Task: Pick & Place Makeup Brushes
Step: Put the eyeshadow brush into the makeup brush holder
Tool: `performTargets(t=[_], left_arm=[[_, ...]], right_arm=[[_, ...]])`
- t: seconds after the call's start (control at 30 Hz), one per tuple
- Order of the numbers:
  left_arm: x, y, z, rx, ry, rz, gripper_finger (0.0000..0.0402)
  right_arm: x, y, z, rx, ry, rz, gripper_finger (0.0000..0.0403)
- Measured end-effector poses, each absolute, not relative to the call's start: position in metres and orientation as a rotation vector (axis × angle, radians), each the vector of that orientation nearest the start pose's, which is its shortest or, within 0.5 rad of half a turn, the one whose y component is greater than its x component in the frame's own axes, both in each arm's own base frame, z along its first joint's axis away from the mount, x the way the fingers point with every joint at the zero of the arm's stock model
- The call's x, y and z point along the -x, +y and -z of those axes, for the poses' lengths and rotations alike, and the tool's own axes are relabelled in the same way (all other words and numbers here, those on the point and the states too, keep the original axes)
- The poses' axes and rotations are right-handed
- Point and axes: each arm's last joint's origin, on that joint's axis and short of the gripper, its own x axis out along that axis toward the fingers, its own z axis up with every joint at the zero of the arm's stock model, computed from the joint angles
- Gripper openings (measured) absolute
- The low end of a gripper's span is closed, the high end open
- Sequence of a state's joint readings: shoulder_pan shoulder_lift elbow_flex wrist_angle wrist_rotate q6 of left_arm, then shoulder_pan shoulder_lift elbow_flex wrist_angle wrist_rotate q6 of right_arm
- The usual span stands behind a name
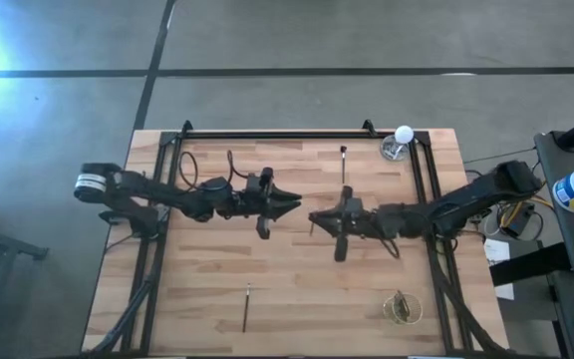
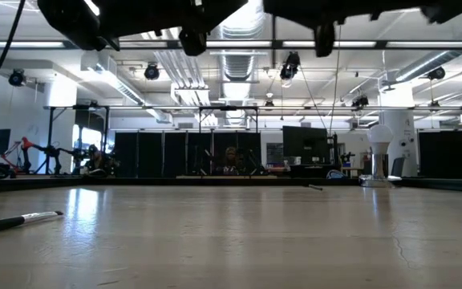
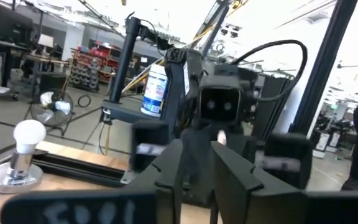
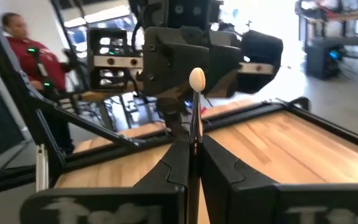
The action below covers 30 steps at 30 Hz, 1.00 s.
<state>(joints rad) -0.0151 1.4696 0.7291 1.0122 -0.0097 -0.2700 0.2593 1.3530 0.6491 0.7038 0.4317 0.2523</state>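
My right gripper (image 1: 315, 216) hovers above the table's middle, pointing left, and is shut on a makeup brush (image 4: 196, 93) whose pale oval tip stands up past the fingers. My left gripper (image 1: 295, 204) faces it from the left at close range, open (image 3: 196, 158), with nothing between its fingers. Two more brushes lie flat on the wood. One brush (image 1: 344, 156) is near the far edge and shows in the low view (image 2: 315, 187). The other brush (image 1: 246, 307) is near the near edge and also shows low (image 2: 18, 221). My right gripper pinches the brush's thin dark shaft (image 4: 195, 127) between its two fingers (image 4: 173, 158). The brush stands across the fingers, lifted clear of the table, its pale bristle tip (image 4: 197, 79) pointing up. The lower end of the brush sticks out below the fingers.
A white bulb on a round silver base (image 1: 399, 145) stands at the far right corner, also in the left wrist view (image 3: 20, 155). A wire and glass holder (image 1: 400, 307) sits near the right front. A black frame (image 1: 267, 133) runs round the table. A person (image 4: 27, 50) stands beyond it.
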Motion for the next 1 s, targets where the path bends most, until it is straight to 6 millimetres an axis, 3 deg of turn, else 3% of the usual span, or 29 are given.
performTargets(t=[0.17, 0.47, 1.0], left_arm=[[-0.298, -0.004, -0.269, 0.239, -0.267, 0.035, 0.009], [-0.295, -0.003, -0.255, 0.243, -0.215, -0.012, 0.0091], [-0.296, -0.004, -0.244, 0.268, -0.12, -0.019, 0.0091]], right_arm=[[-0.243, 0.087, -0.261, -0.295, 0.046, 0.269, 0.0014], [-0.188, 0.139, -0.275, -0.35, 0.206, 0.44, 0.0014], [-0.148, 0.233, -0.298, -0.292, 0.46, 0.403, 0.0013]])
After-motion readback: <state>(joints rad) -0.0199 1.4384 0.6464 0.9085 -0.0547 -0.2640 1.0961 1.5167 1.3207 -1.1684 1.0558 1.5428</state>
